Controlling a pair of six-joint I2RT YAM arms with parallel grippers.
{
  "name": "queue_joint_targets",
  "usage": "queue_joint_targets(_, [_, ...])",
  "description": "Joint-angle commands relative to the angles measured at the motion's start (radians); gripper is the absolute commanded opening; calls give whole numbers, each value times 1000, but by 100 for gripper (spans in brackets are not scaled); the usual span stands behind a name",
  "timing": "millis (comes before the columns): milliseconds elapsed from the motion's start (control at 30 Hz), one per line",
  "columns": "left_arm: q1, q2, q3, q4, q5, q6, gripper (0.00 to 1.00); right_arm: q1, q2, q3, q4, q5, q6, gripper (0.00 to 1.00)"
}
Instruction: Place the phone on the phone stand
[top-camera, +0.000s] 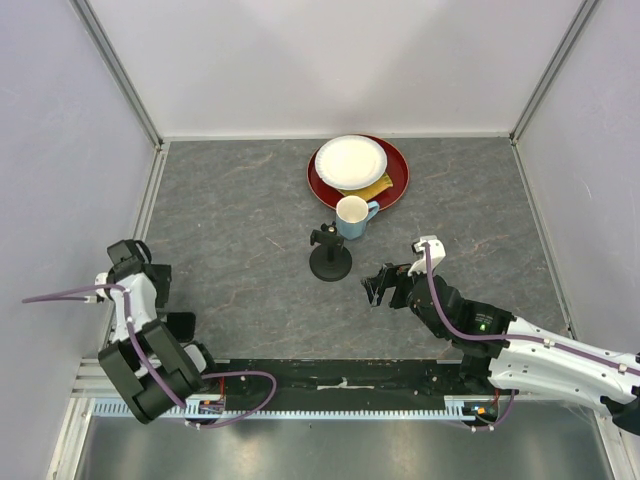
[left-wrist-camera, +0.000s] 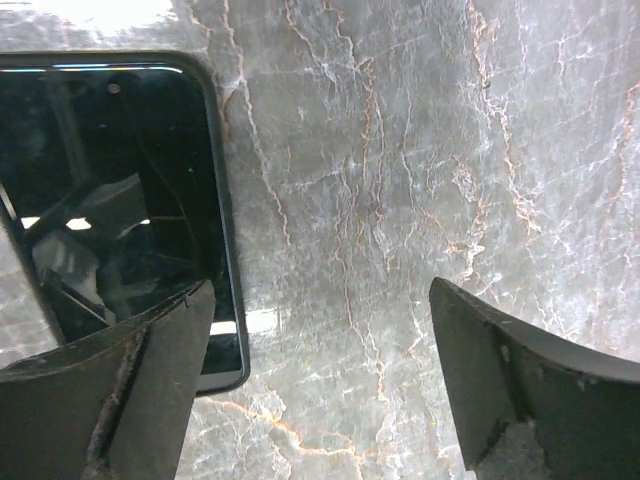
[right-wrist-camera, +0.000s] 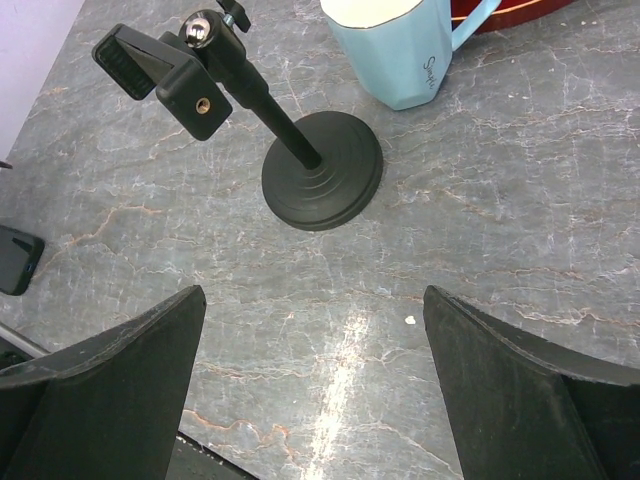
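Note:
The phone (left-wrist-camera: 110, 200), a glossy black slab, lies flat on the marbled grey table at the left of the left wrist view. My left gripper (left-wrist-camera: 320, 290) hangs over the table just to its right. It is open and holds nothing, and its left finger (left-wrist-camera: 130, 390) overlaps the phone's near corner. The phone stand (top-camera: 330, 262) stands upright at mid-table, with its round base (right-wrist-camera: 322, 170) and clamp head (right-wrist-camera: 165, 65) clear in the right wrist view. My right gripper (right-wrist-camera: 312, 292) is open and empty, a short way to the right of the stand, also seen from above (top-camera: 378, 285).
A light blue mug (top-camera: 352, 216) stands just behind the stand. Behind it, a white plate (top-camera: 350, 162) rests on a red plate (top-camera: 397, 180) with something yellow (top-camera: 375, 187). Grey walls enclose the table on three sides. A black rail (top-camera: 340, 385) runs along the near edge.

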Motion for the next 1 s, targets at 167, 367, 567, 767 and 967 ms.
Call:
queue_joint_targets(167, [24, -195, 66, -104, -126, 18, 98, 1, -11, -1, -4, 7, -25, 97])
queue_joint_targets(367, [24, -190, 68, -210, -195, -31, 99, -1, -6, 2, -1, 6, -27, 97])
queue_joint_targets(567, [42, -115, 45, -218, -226, -31, 100, -1, 32, 27, -1, -13, -51, 97])
queue_joint_targets(767, [47, -25, 86, -278, -277, -52, 100, -1, 29, 19, 1, 0, -59, 97])
queue_joint_targets(967, [49, 47, 60, -253, -209, -68, 100, -1, 25, 16, 9, 6, -66, 97])
